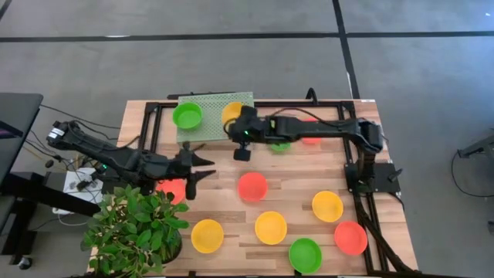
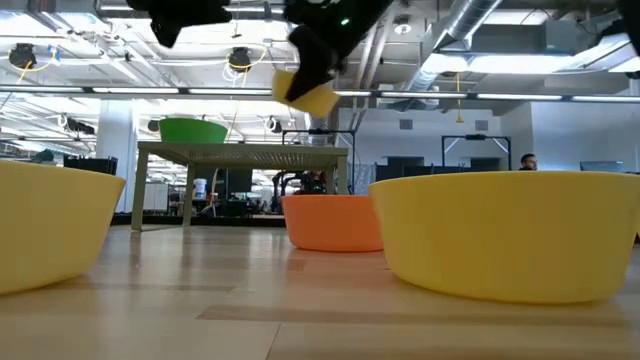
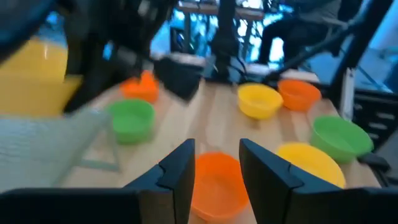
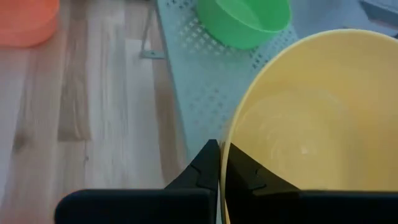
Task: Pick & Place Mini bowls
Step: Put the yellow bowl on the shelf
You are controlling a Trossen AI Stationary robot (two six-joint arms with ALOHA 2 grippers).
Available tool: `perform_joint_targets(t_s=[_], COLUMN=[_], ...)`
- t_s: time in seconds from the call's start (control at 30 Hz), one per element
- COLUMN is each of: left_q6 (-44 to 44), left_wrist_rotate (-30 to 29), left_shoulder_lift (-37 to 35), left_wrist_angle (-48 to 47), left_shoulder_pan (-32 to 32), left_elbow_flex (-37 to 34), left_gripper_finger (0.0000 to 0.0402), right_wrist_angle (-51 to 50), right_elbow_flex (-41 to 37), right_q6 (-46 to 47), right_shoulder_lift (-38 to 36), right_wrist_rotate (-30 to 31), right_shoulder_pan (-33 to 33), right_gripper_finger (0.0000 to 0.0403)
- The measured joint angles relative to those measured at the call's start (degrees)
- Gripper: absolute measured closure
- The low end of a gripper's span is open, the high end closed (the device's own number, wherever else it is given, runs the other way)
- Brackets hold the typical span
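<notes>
Mini bowls in green, yellow and red-orange lie scattered on the wooden table. A green bowl sits on the pale green mesh rack at the far side. My right gripper is shut on a yellow bowl above the rack's right part. In the low view this yellow bowl hangs well above the rack. My left gripper hovers open over the table's left part, right of a red-orange bowl. Its wrist view shows another red-orange bowl beyond the fingers. My right gripper pinches the yellow bowl's rim, one finger outside the wall and one finger inside the hollow. The bowl is lifted clear and hangs tilted over the mesh rack.
Further bowls: red-orange, yellow, yellow, yellow, red-orange, green; a green one and a red-orange one lie under the right arm. A potted plant stands at the near left corner.
</notes>
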Motion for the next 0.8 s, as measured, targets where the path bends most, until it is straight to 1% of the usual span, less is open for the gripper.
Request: perform_joint_targets(t_s=[0.1, 0.2, 0.3, 0.33, 0.5, 0.6, 0.67, 0.7, 0.8], left_q6=[2.26, 2.79, 2.89, 2.91, 2.91, 2.88, 2.88, 2.88, 2.91], left_wrist_rotate=[-0.4, -0.44, -0.4, -0.42, -0.42, -0.4, -0.42, -0.43, -0.77], left_shoulder_lift=[-3.39, -5.9, -7.31, -7.53, -7.19, -6.69, -6.42, -6.29, -6.08], left_wrist_angle=[0.02, 0.16, -0.12, -0.59, -0.49, -0.55, -0.8, -0.54, -0.56], left_shoulder_pan=[0.44, 0.52, 0.48, 0.48, 0.48, 0.45, 0.44, 0.45, 0.48], left_elbow_flex=[0.02, -0.03, -0.11, -0.15, -0.15, -0.15, -0.17, -0.15, -0.15], left_gripper_finger=[0.0275, 0.0275, 0.0275, 0.0275, 0.0275, 0.0275, 0.0275, 0.0275, 0.0275], right_wrist_angle=[-0.28, -0.25, -0.38, -2.15, 0.08, 0.77, -1.14, 0.71, 0.0], right_elbow_flex=[4.48, 8.37, 12.04, 12.8, 16.97, 18.43, 18.55, 18.72, 18.59], right_q6=[-0.26, -0.28, -1.56, -2.07, -3.25, -3.26, -3.27, -3.37, -3.68], right_shoulder_lift=[4.07, 7.87, 11.25, 12.06, 16.02, 17.52, 17.79, 18.24, 18.37], right_wrist_rotate=[-6.02, -9.65, -9.92, -9.94, -10.05, -10.05, -10.03, -10.05, -10.03], right_shoulder_pan=[-2.08, -3.77, -4.98, -5.23, -6.24, -6.61, -6.94, -7.03, -7.2], right_gripper_finger=[0.04, 0.04, 0.04, 0.04, 0.0399, 0.0399, 0.0399, 0.0399, 0.0391])
